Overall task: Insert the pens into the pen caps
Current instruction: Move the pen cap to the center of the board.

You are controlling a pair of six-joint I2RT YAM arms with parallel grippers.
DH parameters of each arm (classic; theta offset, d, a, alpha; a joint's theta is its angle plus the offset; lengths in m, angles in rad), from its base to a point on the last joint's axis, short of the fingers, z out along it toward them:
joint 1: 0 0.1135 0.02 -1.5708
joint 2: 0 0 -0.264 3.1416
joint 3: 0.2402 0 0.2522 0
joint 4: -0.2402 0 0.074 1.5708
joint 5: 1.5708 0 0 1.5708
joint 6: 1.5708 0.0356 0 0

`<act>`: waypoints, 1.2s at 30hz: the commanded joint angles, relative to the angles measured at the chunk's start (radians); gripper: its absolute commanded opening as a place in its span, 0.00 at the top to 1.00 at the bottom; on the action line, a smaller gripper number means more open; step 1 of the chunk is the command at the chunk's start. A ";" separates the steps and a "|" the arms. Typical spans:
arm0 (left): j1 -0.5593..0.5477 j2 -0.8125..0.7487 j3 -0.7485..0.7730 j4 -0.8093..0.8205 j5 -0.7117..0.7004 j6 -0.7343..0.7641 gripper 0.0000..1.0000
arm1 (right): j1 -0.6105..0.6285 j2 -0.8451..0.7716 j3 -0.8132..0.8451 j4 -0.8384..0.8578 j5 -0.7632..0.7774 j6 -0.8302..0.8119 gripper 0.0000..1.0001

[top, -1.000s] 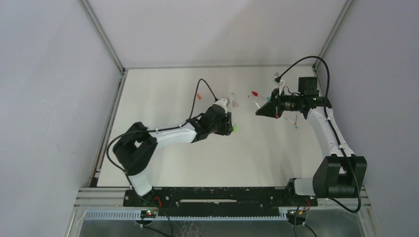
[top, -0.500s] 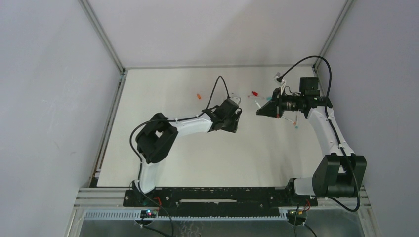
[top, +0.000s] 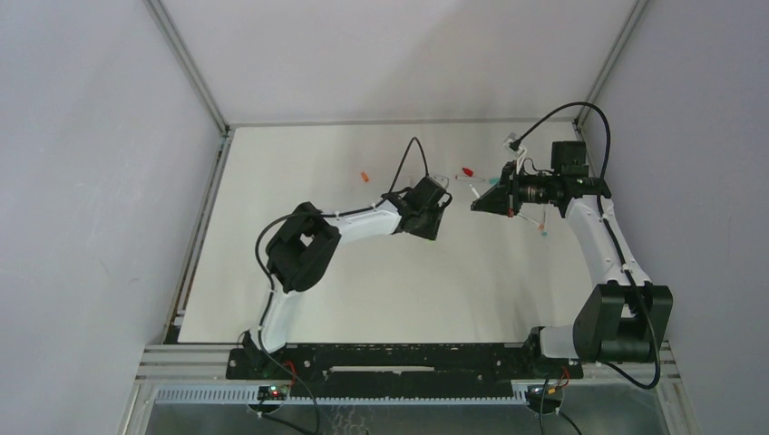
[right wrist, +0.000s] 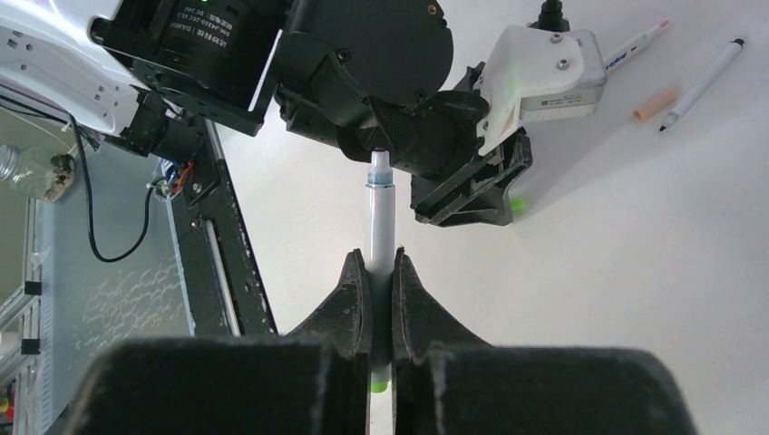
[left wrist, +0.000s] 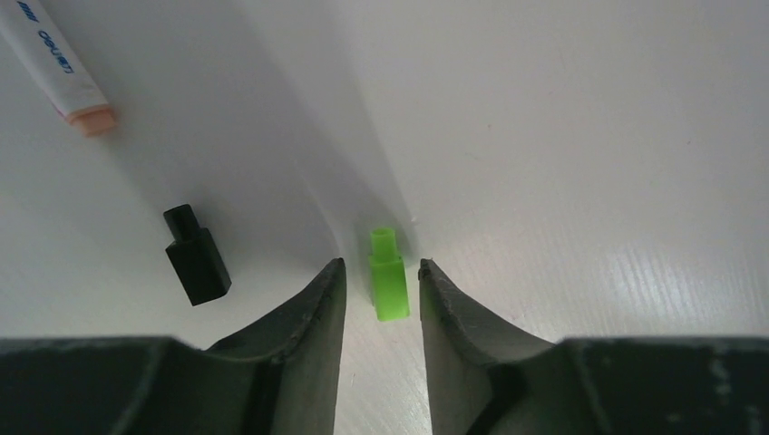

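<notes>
1. Green cap point(left wrist: 390, 288): likely light, hard and slick; it lies on the table point(top: 472, 290), near its middle. Pinch the wider body, not the neck.
2. Left gripper point(left wrist: 382, 266) straddles it, part open, not touching.
3. Right gripper point(right wrist: 378, 260) clamps a stiff pen point(right wrist: 378, 213) by the barrel.

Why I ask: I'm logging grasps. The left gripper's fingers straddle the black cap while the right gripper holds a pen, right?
Not the black cap: the left wrist view shows the left gripper straddling the green cap, with the black cap lying off to one side. The right gripper does hold a pen.
</notes>
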 commanded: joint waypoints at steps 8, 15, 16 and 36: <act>-0.009 0.001 0.051 -0.096 -0.012 0.083 0.79 | -0.017 0.008 0.010 -0.001 -0.033 -0.026 1.00; -0.066 -0.170 -0.143 -0.058 0.001 0.323 0.90 | -0.029 0.012 0.009 -0.034 -0.093 -0.066 1.00; -0.076 -0.208 -0.193 -0.050 0.008 0.363 0.90 | -0.031 0.010 0.010 -0.041 -0.099 -0.073 1.00; -0.099 -0.433 -0.564 0.005 0.174 0.587 0.80 | -0.032 -0.003 0.009 -0.070 -0.125 -0.117 1.00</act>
